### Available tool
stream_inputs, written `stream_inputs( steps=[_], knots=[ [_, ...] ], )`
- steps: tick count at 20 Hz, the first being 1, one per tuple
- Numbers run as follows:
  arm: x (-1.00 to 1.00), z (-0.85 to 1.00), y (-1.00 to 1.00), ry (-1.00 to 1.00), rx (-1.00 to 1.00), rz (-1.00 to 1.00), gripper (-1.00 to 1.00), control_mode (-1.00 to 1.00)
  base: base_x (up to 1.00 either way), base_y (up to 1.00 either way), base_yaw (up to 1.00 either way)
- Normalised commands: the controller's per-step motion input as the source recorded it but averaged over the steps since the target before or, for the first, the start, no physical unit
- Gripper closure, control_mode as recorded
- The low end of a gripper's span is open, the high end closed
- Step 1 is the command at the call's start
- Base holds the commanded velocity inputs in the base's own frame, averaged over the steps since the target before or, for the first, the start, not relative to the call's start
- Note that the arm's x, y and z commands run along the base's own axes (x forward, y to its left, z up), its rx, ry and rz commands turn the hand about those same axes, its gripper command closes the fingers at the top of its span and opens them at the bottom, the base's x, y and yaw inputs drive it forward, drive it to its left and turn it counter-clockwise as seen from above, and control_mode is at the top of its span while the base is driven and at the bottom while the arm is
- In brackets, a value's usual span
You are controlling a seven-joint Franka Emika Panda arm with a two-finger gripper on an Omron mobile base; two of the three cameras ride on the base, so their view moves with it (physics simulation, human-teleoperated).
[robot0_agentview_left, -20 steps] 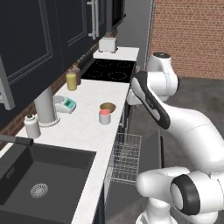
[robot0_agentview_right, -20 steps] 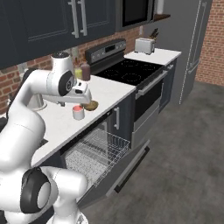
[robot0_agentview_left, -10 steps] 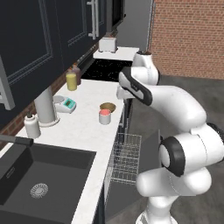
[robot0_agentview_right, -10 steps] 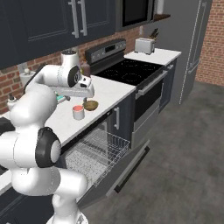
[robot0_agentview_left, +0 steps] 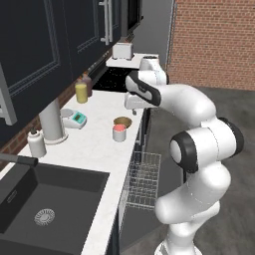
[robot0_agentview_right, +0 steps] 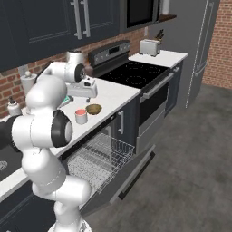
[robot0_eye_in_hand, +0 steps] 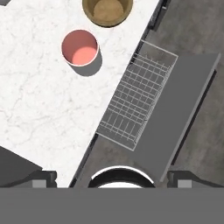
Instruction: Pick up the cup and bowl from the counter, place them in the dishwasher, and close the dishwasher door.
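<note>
A: What's new? The arm has swung in over the worktop (robot0_agentview_left: 94, 149), and the hand (robot0_agentview_right: 89, 89) now hangs above the bowl (robot0_eye_in_hand: 107, 10) and cup (robot0_eye_in_hand: 79, 47), fingers spread wide, holding nothing.

B: So it's only lining up for a first pick, I'd say. Where's everything?

A: In the hand view, the cup sits at ten o'clock and the bowl at twelve, close together. The dishwasher rack (robot0_eye_in_hand: 138, 101) is pulled out at two o'clock, door (robot0_eye_in_hand: 183, 109) down.

B: Anything unclear?

A: The bowl's far edge is cropped.

cup (robot0_eye_in_hand: 80, 47) beside bowl (robot0_eye_in_hand: 107, 9) — on counter (robot0_eye_in_hand: 39, 109)
</note>
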Motion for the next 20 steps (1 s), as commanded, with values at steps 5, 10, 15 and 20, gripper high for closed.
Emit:
stream_inputs(
  steps=[5,10,15,20],
  knots=[
    [0.68,-0.25,0.35,0.16,0.0,-0.03,-1.0,-1.0,0.0,0.0,0.0],
    [0.83,-0.29,0.07,0.28,0.01,0.0,-1.0,-1.0,0.0,0.0,0.0],
    [0.5,-0.42,0.0,-0.04,0.06,0.0,-1.0,-1.0,0.0,0.0,0.0],
    [0.31,-0.51,0.0,-0.15,0.03,0.0,-1.0,-1.0,0.0,0.0,0.0]
  ],
)
